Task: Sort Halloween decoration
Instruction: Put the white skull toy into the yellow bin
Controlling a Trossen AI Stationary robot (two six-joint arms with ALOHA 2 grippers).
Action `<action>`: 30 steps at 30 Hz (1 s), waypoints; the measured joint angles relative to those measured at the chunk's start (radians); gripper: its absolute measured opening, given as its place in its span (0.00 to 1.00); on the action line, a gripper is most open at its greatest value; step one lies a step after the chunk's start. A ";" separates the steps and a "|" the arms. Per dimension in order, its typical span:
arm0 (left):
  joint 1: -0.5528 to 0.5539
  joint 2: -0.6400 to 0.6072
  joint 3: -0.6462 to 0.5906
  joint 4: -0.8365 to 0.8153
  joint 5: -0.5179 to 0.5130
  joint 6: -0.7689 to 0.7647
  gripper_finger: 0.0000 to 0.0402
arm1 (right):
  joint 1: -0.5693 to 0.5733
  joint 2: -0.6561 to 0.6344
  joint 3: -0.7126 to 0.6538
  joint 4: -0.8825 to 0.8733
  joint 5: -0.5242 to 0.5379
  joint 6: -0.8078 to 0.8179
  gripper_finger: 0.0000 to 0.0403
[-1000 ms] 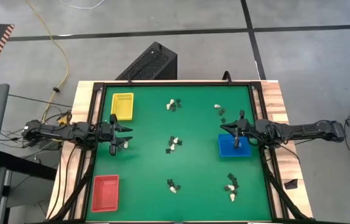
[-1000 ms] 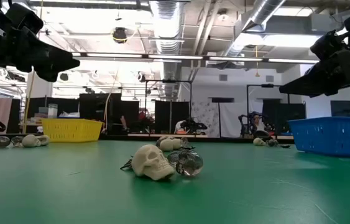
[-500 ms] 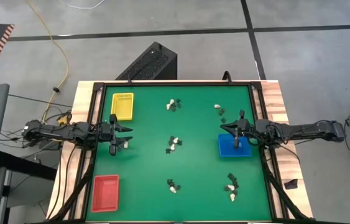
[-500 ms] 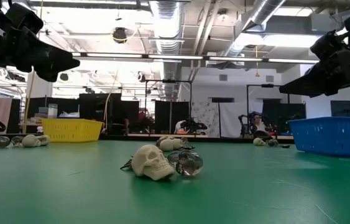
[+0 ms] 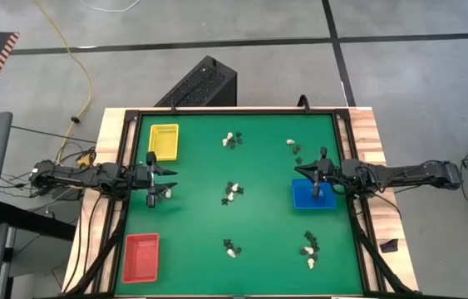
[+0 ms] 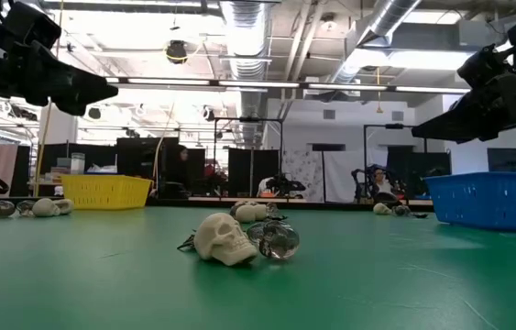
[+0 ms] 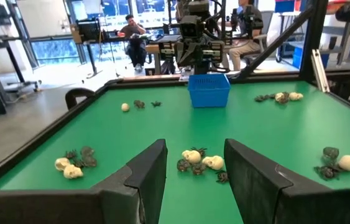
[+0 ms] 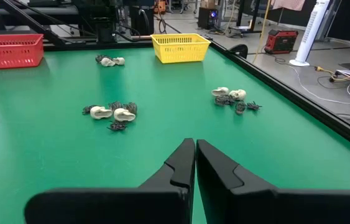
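Observation:
The Halloween decoration lies on the green table in small clusters of cream skulls and black trinkets: far centre [image 5: 232, 139], far right [image 5: 293, 146], middle [image 5: 231, 192], near centre [image 5: 230, 247], near right [image 5: 309, 249] and left [image 5: 168, 193]. The near centre cluster shows a skull [image 6: 221, 238] close up. My left gripper [image 7: 194, 180] hovers open and level at the table's left edge [image 5: 169, 177], nothing between its fingers. My right gripper [image 8: 195, 163] is shut, hovering over the blue tray [image 5: 312, 194] at the right.
A yellow tray [image 5: 164, 141] stands at the far left and a red tray [image 5: 141, 256] at the near left. A dark raised rim [image 5: 234, 110] frames the table. Open green surface lies between the clusters. People sit in the room beyond [image 7: 131, 30].
My left gripper has rolled slightly about its own pointing line while staying in place, still open. Nothing on the table has moved.

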 joint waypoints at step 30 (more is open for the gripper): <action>0.218 0.486 0.076 0.489 -0.014 -0.068 0.38 | -0.326 0.521 0.482 -0.266 -0.030 -0.002 0.15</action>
